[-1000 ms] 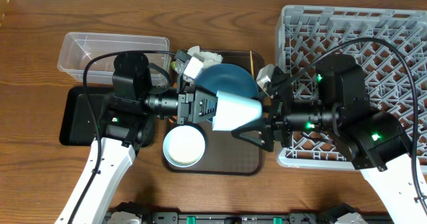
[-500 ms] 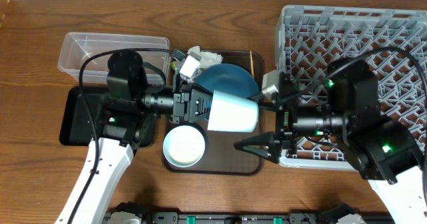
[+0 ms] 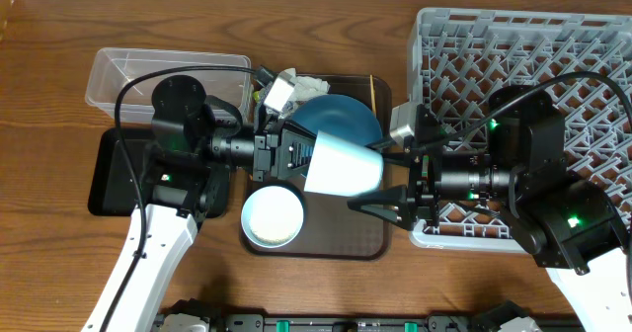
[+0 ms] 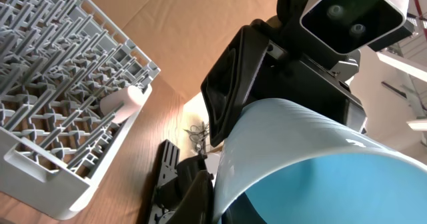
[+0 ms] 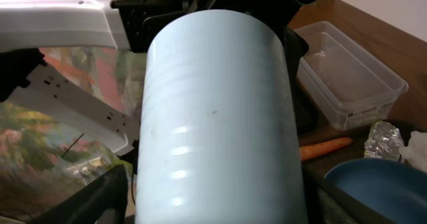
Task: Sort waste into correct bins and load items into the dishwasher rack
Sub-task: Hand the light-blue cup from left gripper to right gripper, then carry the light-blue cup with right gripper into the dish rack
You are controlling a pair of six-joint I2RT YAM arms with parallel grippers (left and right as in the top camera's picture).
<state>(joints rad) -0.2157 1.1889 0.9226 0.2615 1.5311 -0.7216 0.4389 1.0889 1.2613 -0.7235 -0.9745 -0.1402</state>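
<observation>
My left gripper (image 3: 296,159) is shut on the rim of the light-blue cup (image 3: 341,166) and holds it on its side above the brown serving tray. In the left wrist view one finger (image 4: 200,194) lies outside the cup's rim (image 4: 300,157). My right gripper (image 3: 380,189) is open, with its fingers spread on either side of the cup's base (image 5: 213,117). The blue plate (image 3: 341,120) and white bowl (image 3: 272,216) sit on the serving tray. The grey rack (image 3: 553,45) stands at the right. The pink cup is in the grey rack.
The clear tub (image 3: 118,75) is at the back left and the black tray (image 3: 114,174) lies in front of it under my left arm. Crumpled paper (image 3: 281,87), foil (image 5: 383,139), a carrot (image 5: 323,147) and chopsticks (image 3: 372,90) lie at the serving tray's (image 3: 346,238) far end.
My right gripper drew back and down from the cup, then moved up again around its base. The left arm shifted slightly left and the cup tilted a little.
</observation>
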